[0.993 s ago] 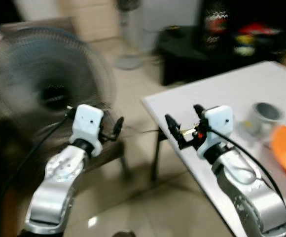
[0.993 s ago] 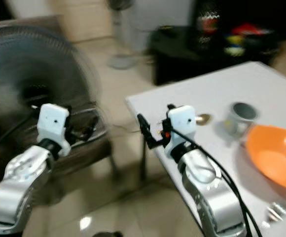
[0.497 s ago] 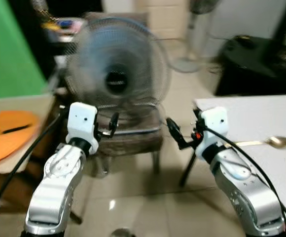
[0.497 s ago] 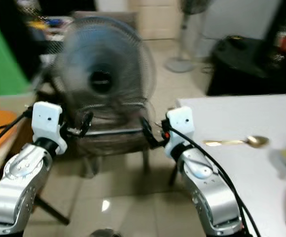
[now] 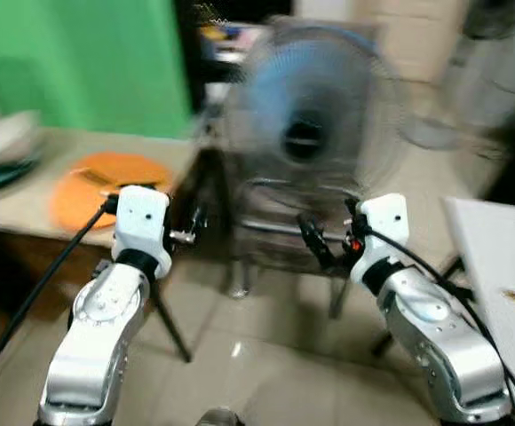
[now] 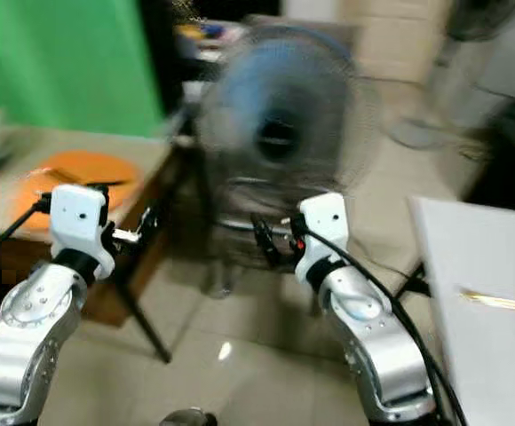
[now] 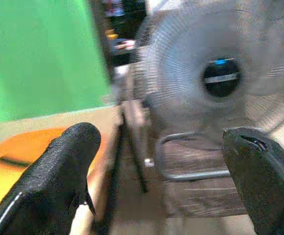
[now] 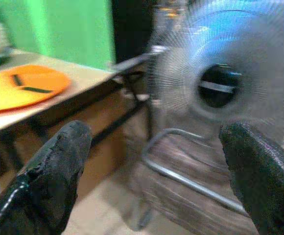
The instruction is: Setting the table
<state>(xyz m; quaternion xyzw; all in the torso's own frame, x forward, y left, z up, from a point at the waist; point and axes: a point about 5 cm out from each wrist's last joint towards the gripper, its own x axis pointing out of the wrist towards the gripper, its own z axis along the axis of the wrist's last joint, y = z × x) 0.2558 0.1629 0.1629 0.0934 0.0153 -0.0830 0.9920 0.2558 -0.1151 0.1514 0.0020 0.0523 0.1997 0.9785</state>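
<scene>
Evidently the camera had swung leftward over the last second: the white table (image 6: 488, 266) that had carried a grey cup and an orange bowl had slid to the right edge, and a beige wooden table (image 5: 27, 200) before a green wall (image 5: 71, 62) had come into sight on the left. That suggested a turn toward a fresh supply of tableware, with placing not yet begun. On that beige table lay a flat orange plate (image 5: 106, 182) with dark utensils, possibly chopsticks, on it; the blur hid their kind. Grey-green dishes (image 5: 4, 151) sat stacked beyond it. The left tool (image 5: 194, 232) hung before the table edge, fingers (image 7: 59, 181) apart and empty. A round grey fan (image 5: 315, 142) stood centre. The right tool (image 5: 321, 253) was likewise spread, holding nothing. 1 gold spoon (image 6: 497, 303) lay on the white table.
</scene>
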